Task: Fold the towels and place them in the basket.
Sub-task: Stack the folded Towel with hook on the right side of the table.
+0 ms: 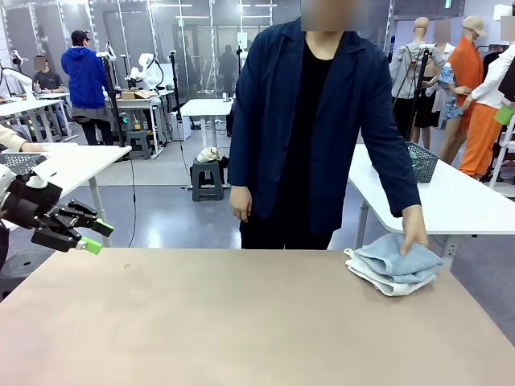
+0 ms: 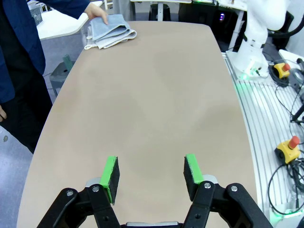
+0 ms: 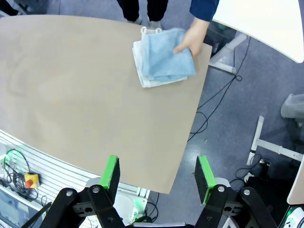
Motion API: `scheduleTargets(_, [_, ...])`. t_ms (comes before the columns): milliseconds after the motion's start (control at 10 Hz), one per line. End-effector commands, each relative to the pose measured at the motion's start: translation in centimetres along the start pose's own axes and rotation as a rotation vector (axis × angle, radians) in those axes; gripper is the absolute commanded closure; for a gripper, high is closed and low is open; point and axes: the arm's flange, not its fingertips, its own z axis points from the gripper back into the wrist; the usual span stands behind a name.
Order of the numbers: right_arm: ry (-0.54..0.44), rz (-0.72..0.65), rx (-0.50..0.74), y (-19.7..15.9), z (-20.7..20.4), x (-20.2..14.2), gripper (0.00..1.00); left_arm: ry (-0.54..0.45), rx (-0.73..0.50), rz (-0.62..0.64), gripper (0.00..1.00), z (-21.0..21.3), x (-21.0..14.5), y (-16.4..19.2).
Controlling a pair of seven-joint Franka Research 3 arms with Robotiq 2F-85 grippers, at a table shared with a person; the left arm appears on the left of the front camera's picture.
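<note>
Evidently the person's hand point(image 1: 415, 236) gathers the towels point(image 1: 394, 265) up off the worktop point(image 1: 241, 322); I hold left gripper point(image 2: 151, 173) and right gripper point(image 3: 157, 175) parted, empty.

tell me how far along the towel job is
Nearly done. Done: the towels are folded, not yet put away; the blue towel lies on the white towel in a loose stack at the table corner, under the person's hand. In hand: nothing; the left gripper and right gripper are open and empty. Left: putting away.
</note>
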Motion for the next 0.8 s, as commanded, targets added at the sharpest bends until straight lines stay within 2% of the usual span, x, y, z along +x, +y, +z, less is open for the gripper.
scheduleTargets(0, [0.002, -0.005, -0.004, -0.13, 0.20, 0.17, 0.21, -0.003, -0.007, -0.009, 0.30, 0.17, 0.06, 0.02])
scheduleTargets(700, [0.002, -0.005, -0.004, -0.13, 0.20, 0.17, 0.21, -0.003, -0.007, -0.009, 0.30, 0.17, 0.06, 0.02])
